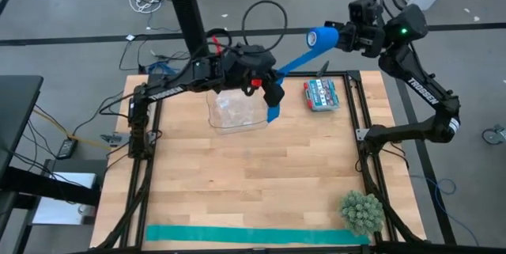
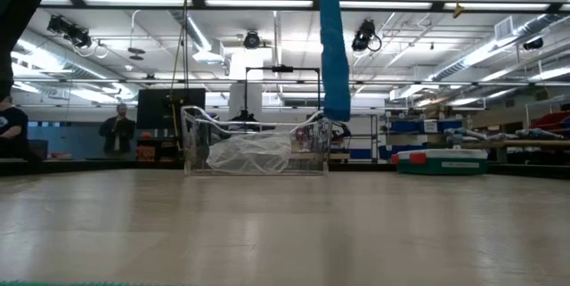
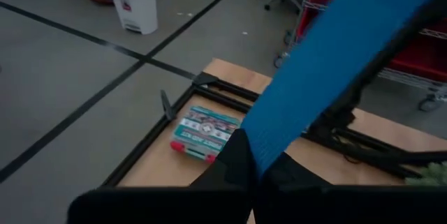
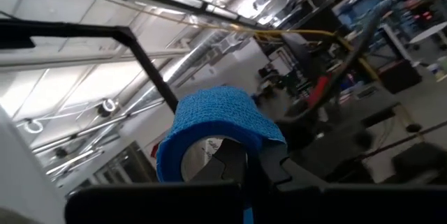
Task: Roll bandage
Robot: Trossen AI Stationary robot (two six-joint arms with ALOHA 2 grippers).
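My right hand (image 1: 338,39) is clenched on the rolled end of the blue bandage (image 1: 294,61), raised beyond the counter's far edge; my left hand (image 1: 273,96) pinches the strip's loose end over the clear plastic container (image 1: 236,111), the band stretched taut between them. The wooden counter (image 1: 261,175) also carries a small printed box (image 1: 320,94), a spiky green ball (image 1: 362,213) and a teal strip (image 1: 253,236). "TROSSEN" reads on both arms. The box's print is illegible. People stand in the workshop beyond.

Teal strip (image 1: 257,235), clear container (image 1: 235,110), spiky plant (image 1: 362,212)
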